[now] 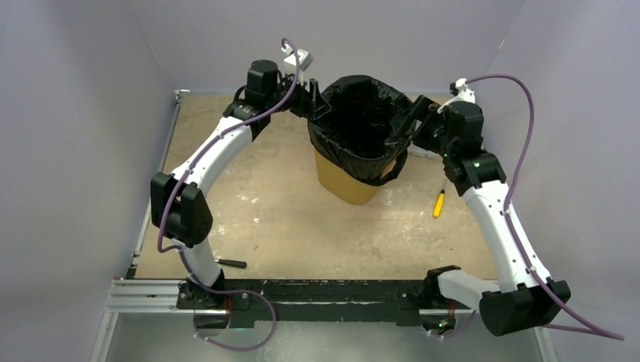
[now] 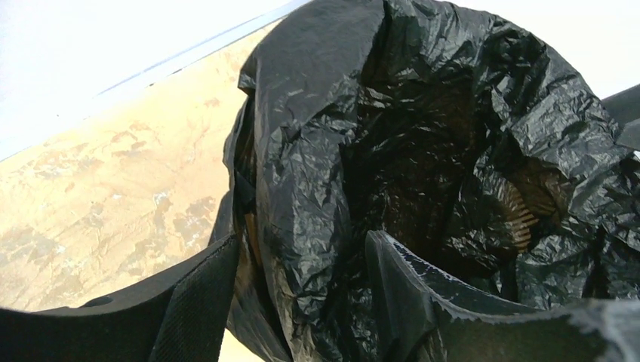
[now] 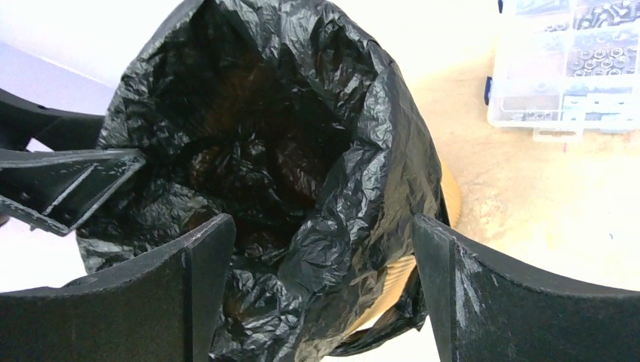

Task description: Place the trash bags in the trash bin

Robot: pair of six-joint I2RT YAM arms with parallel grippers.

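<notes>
At the rim of the trash bin [image 1: 349, 185], left fingers [image 2: 202, 305] and right fingers [image 3: 202, 265] each apart, astride the trash bag [image 1: 362, 124].

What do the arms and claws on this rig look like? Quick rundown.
Left arm and right arm match: white links, black joint housings, a purple cable looping along each, and a white camera at the wrist. Left claw and right claw: two flat matt black fingers, edges scuffed pale.

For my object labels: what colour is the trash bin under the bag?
The trash bin is orange-yellow; its bare lower wall shows best in the top external view.
</notes>
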